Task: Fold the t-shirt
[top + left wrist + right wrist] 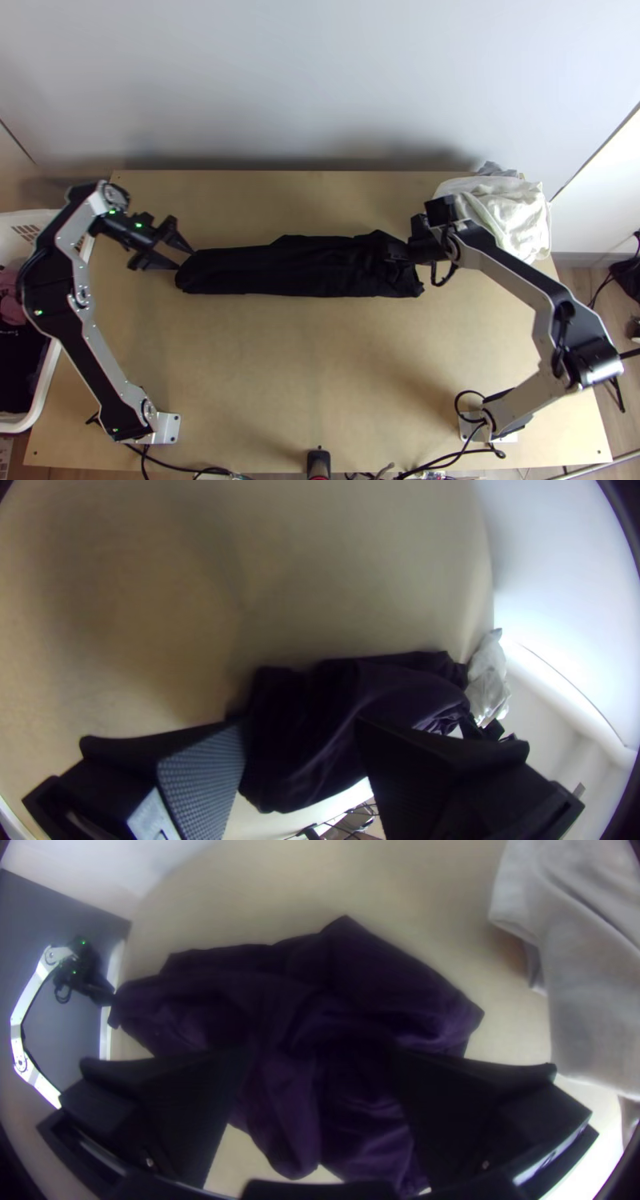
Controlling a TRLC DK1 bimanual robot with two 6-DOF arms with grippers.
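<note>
Toward the far edge of the tabletop (304, 376), the dark t-shirt (280, 270) lay in a long strip, apparently folded lengthwise but needing crosswise folds and its right end smoothed, left gripper (185, 261) and right gripper (323, 1052) spread apart at opposite ends.

Black t-shirt (304, 268) in a long strip across the table (320, 368).

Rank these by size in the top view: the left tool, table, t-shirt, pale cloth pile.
Largest to smallest:
table
black t-shirt
pale cloth pile
left tool
</note>
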